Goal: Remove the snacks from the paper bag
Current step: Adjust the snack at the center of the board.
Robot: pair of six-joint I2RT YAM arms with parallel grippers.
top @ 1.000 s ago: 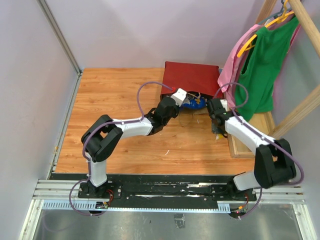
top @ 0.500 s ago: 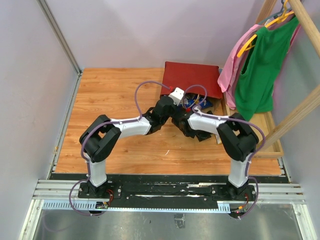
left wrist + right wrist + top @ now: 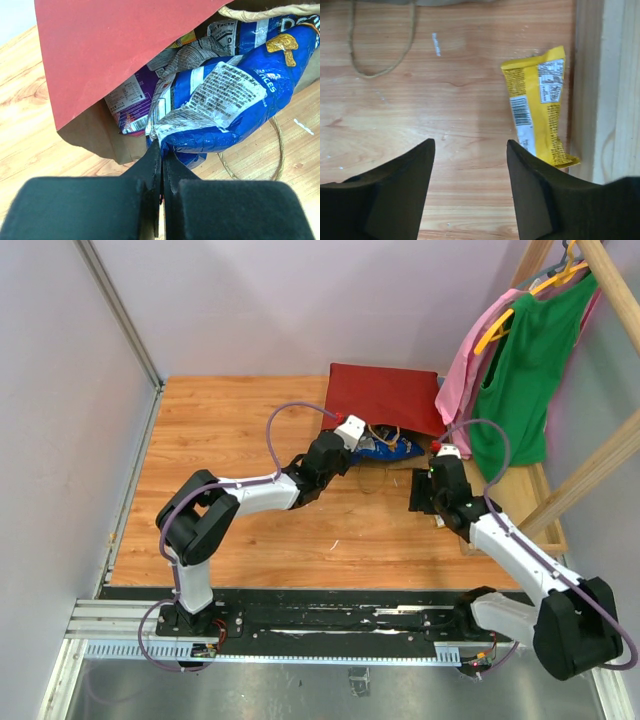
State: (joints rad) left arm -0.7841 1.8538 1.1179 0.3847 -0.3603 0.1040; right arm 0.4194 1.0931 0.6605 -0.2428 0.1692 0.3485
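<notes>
The left hand (image 3: 161, 152) is clamped tight on the crinkled end seam of the glossy blue Doritos bag (image 3: 235, 95). That packet bulges partway out of the mouth of the paper bag (image 3: 115, 50), matte red outside and brown kraft inside, which lies flat on the wood-grain counter (image 3: 445, 115). A purple packet (image 3: 131, 102) sits deeper inside. The right hand (image 3: 470, 150) is spread open, holding nothing, over the counter beside a flat yellow bar (image 3: 536, 110) that lies against a pale wooden frame (image 3: 610, 75).
</notes>
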